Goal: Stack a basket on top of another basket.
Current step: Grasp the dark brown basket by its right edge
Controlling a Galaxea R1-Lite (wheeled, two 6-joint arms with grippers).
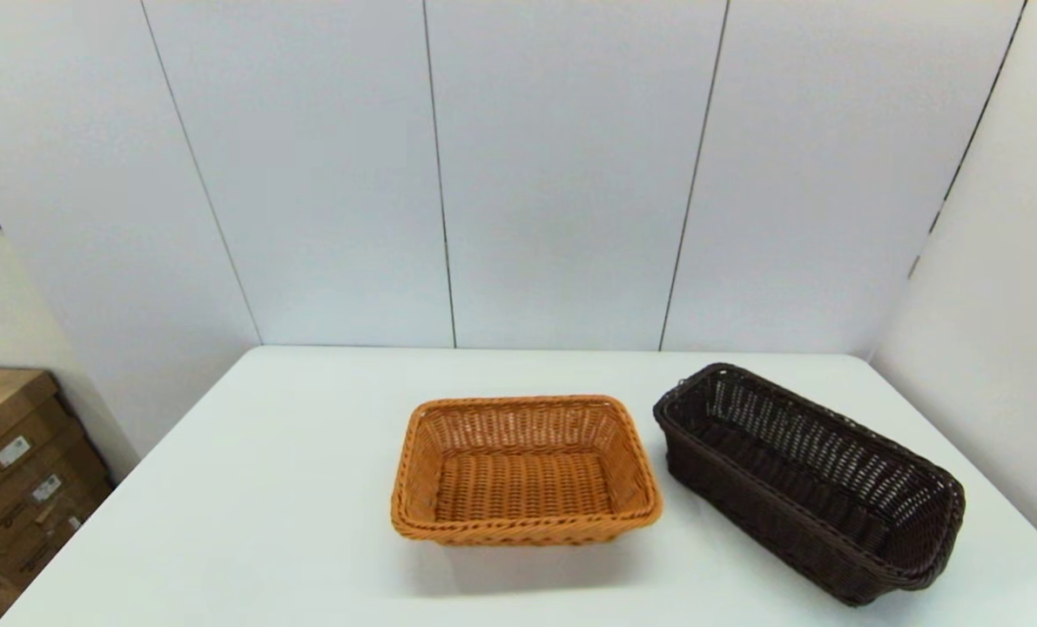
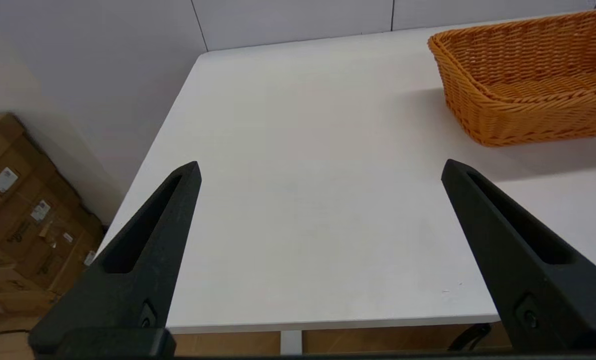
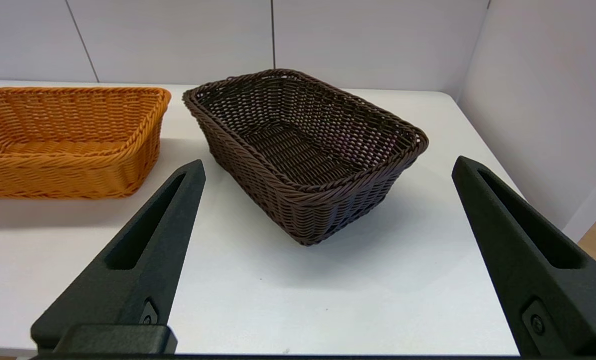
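Black fingers of the right gripper [image 3: 325, 167] are spread wide, nothing between them, held back at the near table edge facing the dark brown basket [image 3: 305, 150]. Left gripper [image 2: 320, 167] same state: fingers apart, empty, over bare white table [image 2: 298, 200] on the left side, orange-tan basket [image 2: 530, 80] off to its side. Neither arm shows in the head view, so both look parked short of the work.

Dark basket [image 1: 810, 479] sits on the right of the table, turned at an angle, one corner pointing at the right gripper. Orange-tan one [image 1: 525, 466] is mid-table, square to the robot, just beside it with a small gap between the rims.

Handling guess: woven wicker, likely light, fairly stiff but with some give in the wall. Open weave gives good friction, low slip risk. Not fragile. Best hold is probably the braided rim: one finger inside, one outside the nearest wall. A single-wall pinch may let it tip, so keep the lift level.

Walls taper, so it should nest in once aligned; needs rotating first.

Beyond: white wall panels [image 1: 562, 174], cardboard boxes [image 1: 13, 470] far left.
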